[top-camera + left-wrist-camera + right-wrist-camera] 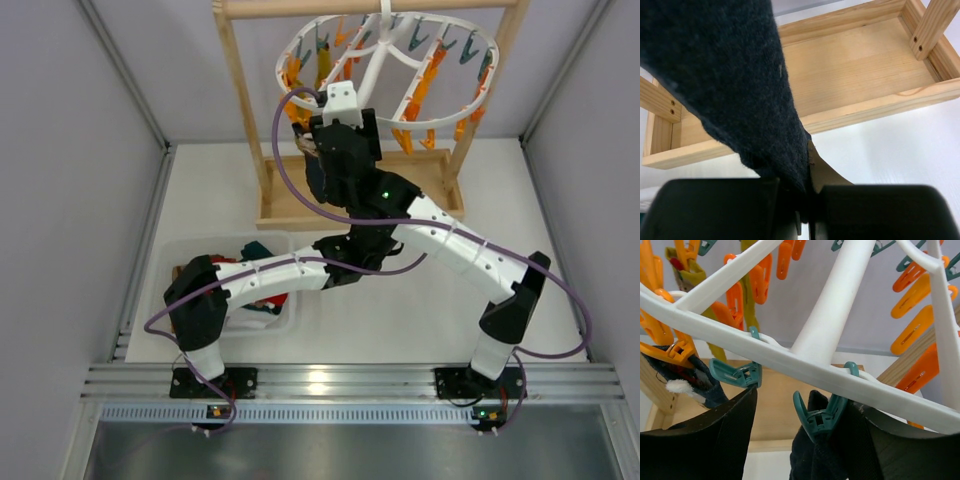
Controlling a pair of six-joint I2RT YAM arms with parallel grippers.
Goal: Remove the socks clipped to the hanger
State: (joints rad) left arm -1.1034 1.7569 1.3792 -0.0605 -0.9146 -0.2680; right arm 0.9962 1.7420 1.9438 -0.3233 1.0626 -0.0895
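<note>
The white oval hanger [455,120] hangs from the wooden stand, with orange and teal pegs along its bars [790,360]. My right gripper [335,105] is raised under its left side, open [805,400]. Its fingers straddle a teal peg [820,417] that clips a dark navy sock [815,455]; the right finger lies against the peg and the left one stands apart. My left gripper [807,187] is lower, shut on the bottom end of a dark navy sock [740,75] that stretches upward. Another dark sock [690,380] and a mustard one [695,275] hang from orange pegs at the left.
The light wooden stand has a flat tray base [290,210] beyond both grippers, with posts at each side [935,25]. A clear plastic bin [170,260] holding loose socks sits at the near left under my left arm. Grey walls close in both sides.
</note>
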